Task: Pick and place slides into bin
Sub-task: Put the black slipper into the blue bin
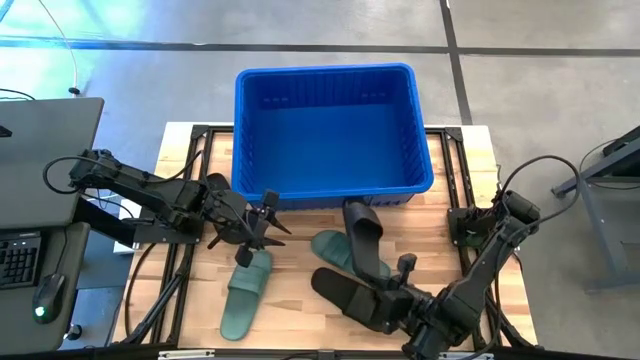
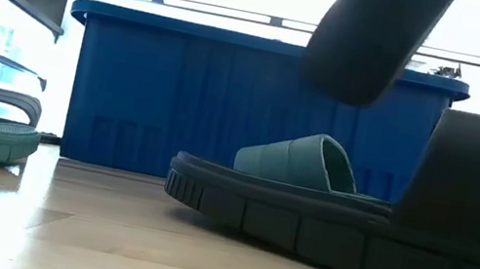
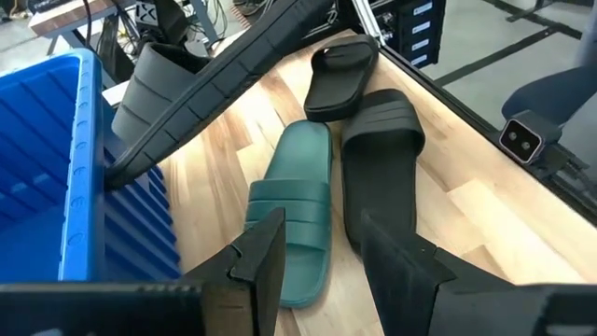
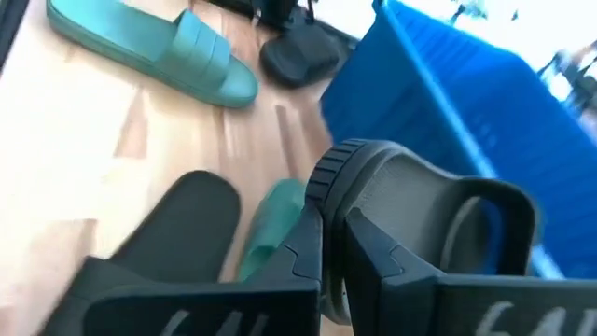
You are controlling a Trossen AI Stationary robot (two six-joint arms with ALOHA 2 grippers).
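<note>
The wooden bench (image 1: 300, 300) carries the blue bin (image 1: 330, 130) at its far edge, with green and black slides lying on the boards in front of it. The right pincer (image 4: 326, 257) is clamped on a black slide (image 1: 365, 240) raised off the bench just before the bin. The left pincer (image 1: 262, 228), fingers apart, hangs over a green slide (image 1: 245, 295).

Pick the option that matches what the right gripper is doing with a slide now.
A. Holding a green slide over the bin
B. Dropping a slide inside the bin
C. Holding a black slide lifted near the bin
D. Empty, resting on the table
C: the right gripper is shut on a black slide, raised above the table beside the bin.
</note>
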